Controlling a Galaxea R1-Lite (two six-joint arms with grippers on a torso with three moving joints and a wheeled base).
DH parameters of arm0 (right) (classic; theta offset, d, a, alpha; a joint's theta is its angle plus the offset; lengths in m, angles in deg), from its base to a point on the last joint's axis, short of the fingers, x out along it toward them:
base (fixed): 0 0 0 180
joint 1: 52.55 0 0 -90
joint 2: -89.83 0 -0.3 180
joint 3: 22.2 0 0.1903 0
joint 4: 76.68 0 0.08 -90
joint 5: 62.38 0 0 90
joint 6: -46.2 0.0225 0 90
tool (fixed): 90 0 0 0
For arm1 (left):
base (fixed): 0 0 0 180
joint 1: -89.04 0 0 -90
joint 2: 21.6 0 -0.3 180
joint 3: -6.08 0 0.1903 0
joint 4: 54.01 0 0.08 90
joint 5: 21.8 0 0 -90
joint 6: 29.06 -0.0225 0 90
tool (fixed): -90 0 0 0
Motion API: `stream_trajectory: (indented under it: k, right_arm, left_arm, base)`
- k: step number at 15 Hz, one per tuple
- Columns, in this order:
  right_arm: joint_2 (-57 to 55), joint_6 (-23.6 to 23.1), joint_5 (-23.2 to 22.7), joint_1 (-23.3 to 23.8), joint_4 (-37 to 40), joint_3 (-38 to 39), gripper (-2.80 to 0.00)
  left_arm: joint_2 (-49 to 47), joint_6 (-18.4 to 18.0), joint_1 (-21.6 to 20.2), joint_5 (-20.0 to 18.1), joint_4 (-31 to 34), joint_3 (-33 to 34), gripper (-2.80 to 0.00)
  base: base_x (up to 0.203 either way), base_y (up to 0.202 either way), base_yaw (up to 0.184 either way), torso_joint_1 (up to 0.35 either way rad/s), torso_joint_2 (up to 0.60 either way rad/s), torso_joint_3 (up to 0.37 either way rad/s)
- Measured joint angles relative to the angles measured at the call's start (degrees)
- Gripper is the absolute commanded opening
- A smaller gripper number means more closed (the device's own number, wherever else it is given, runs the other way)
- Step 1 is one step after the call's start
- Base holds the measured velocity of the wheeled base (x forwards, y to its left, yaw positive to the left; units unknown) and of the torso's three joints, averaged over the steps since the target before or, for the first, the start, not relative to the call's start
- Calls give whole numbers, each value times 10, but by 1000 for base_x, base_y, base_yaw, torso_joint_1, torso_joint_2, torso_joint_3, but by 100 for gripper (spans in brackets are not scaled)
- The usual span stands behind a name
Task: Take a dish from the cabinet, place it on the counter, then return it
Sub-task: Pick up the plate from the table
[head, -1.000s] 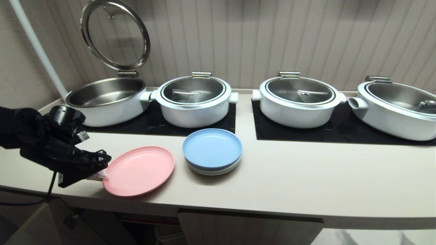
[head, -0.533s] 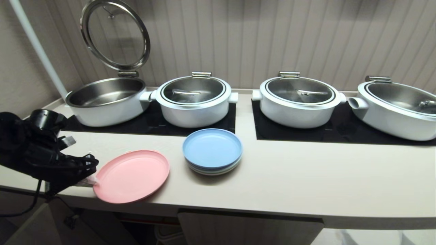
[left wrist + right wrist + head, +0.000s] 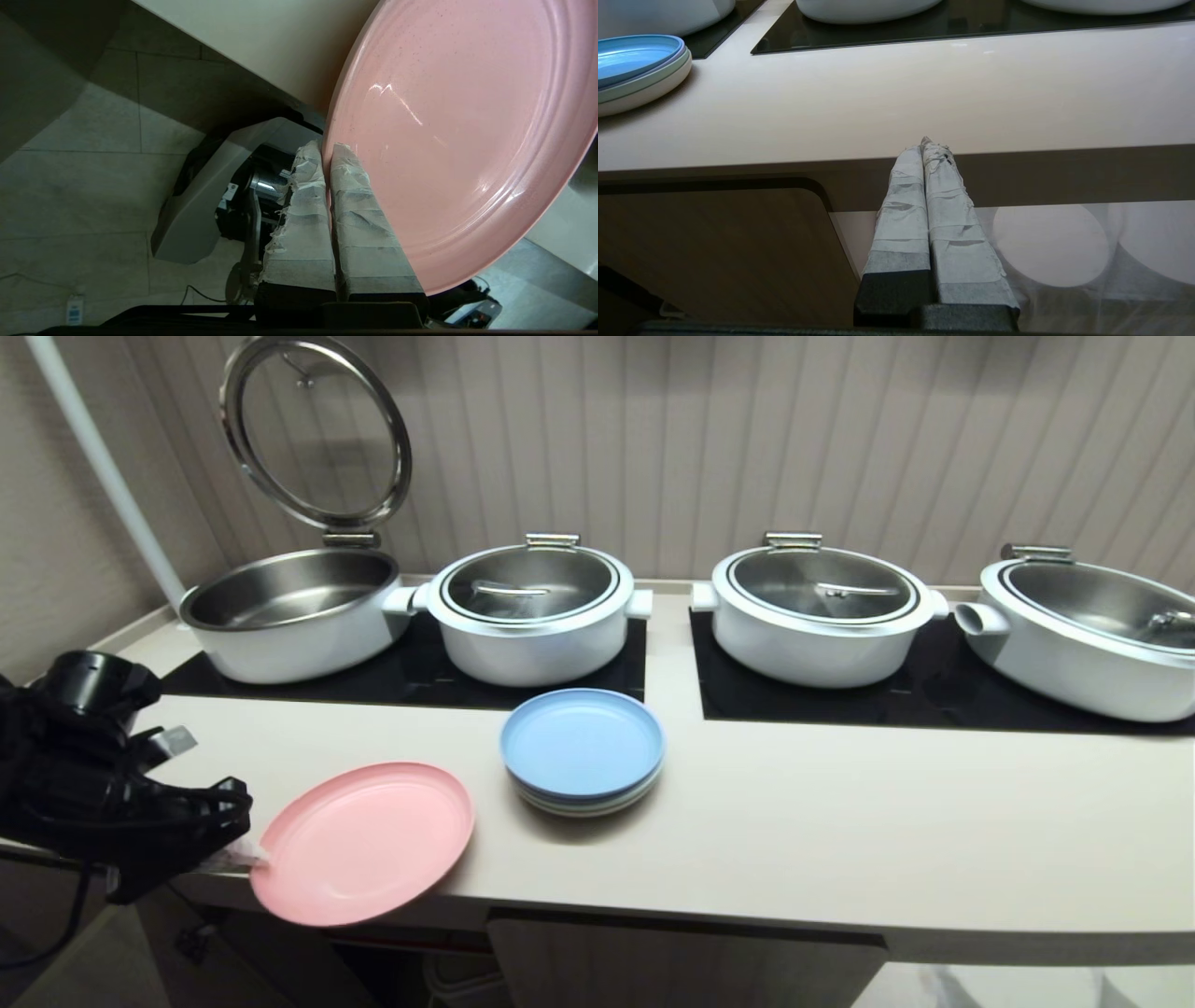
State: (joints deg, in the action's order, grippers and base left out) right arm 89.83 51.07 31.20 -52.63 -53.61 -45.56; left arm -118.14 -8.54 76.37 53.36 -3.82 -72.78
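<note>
Left gripper clamps the pink dish by its rim at the counter's front edge.
Part of the dish overhangs that edge; stacked plates sit nearby; right gripper hangs closed, empty, below the counter.

My black left gripper has fingers wrapped in white tape, and the plate is glossy pink. The counter is cream-beige with black cooktop panels. The stack of plates is blue on top. The pots are white, and the wall is beige with vertical stripes.
</note>
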Motion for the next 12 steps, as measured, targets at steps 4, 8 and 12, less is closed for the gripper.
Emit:
stream_trajectory:
  k: [4, 8, 12]
  right_arm:
    - [0, 0, 0, 0, 0, 0, -280]
    - [0, 0, 0, 0, 0, 0, -280]
    - [0, 0, 0, 0, 0, 0, -280]
  left_arm:
    - [29, 0, 0, -10, 0, 27, -280]
    - [65, -2, 3, -14, 1, 60, -280]
    - [98, -3, 4, -29, 1, 93, -280]
  base:
    - [0, 0, 0, 0, 0, 0]
    - [0, 0, 0, 0, 0, 0]
    - [0, 0, 0, 0, 0, 0]
